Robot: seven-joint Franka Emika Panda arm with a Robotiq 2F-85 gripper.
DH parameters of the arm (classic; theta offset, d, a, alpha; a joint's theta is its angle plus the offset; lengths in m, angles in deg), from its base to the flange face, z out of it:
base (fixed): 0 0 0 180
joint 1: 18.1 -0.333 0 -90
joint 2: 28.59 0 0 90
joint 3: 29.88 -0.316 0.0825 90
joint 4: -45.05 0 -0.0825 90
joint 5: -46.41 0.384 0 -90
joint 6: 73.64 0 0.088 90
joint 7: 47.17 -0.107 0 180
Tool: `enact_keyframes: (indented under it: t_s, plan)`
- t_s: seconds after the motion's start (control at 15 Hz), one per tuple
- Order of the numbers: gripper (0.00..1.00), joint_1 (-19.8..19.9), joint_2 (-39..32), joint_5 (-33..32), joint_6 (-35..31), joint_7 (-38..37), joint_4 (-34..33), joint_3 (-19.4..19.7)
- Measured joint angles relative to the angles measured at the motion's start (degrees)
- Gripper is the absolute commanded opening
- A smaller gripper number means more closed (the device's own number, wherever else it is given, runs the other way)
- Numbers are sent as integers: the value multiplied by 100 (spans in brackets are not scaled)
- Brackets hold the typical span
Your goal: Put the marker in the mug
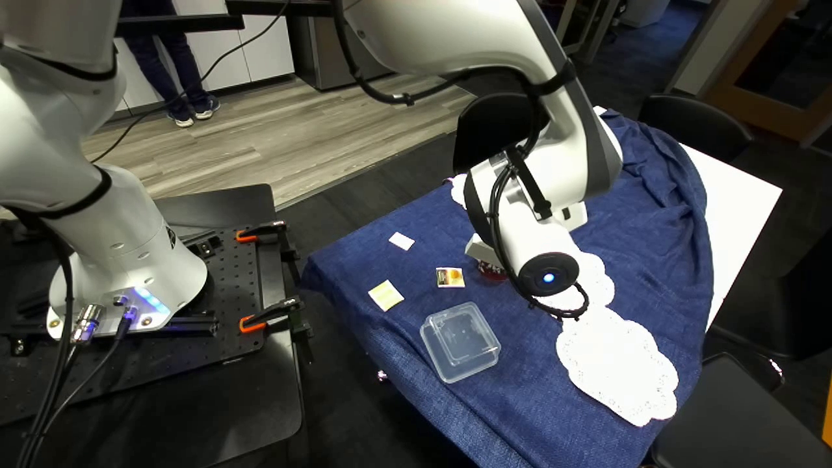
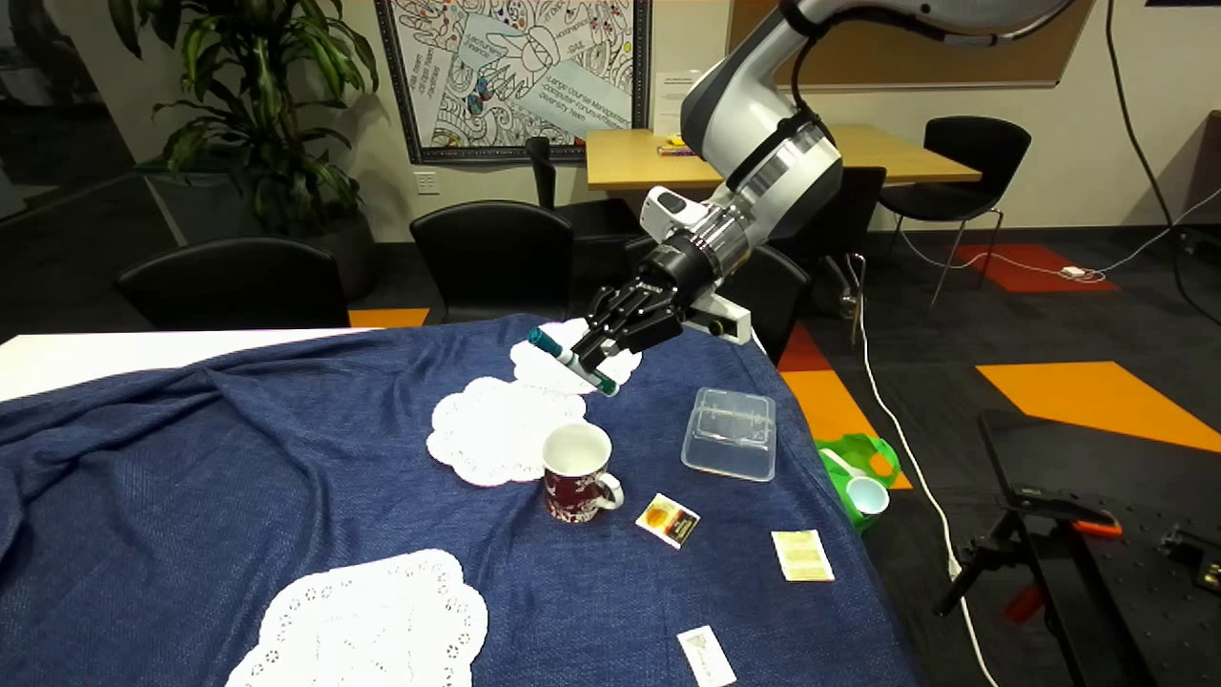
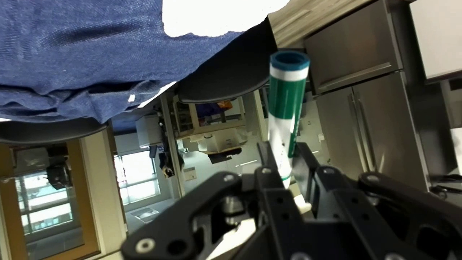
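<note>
Gripping tilted marker (image 2: 572,361): fingers (image 3: 305,162), one pair. Best placing: turn it upright, centre over mug (image 2: 575,477), lower, then release.

- White tbl (image 2: 95,353), blue cloth (image 2: 238,458) on top
- Mug (image 2: 575,477) on cloth = clock ctr in an exterior view
- Near mat (image 2: 382,620): 8 o'clk; mid mat (image 2: 496,429): 10; far mat (image 2: 544,372): 12
- Clear box (image 2: 732,448): 2–3
- Orange pkt (image 2: 668,520), yellow pkt (image 2: 802,555): 4
- White pkt (image 2: 706,656): 5
</note>
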Motion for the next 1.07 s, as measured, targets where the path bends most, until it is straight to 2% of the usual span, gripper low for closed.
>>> enact_keyframes:
  t_s: [0.27, 0.8, 0.87, 1.07]
  plan:
    - [5, 76, -249, 5, 494, 265, -88, 104]
    - [5, 126, -1057, 333, 555, 354, -784, 131]
    - [19, 124, -1156, 364, 555, 354, -889, 131]
    - [19, 122, -1249, 366, 554, 353, -933, 133]
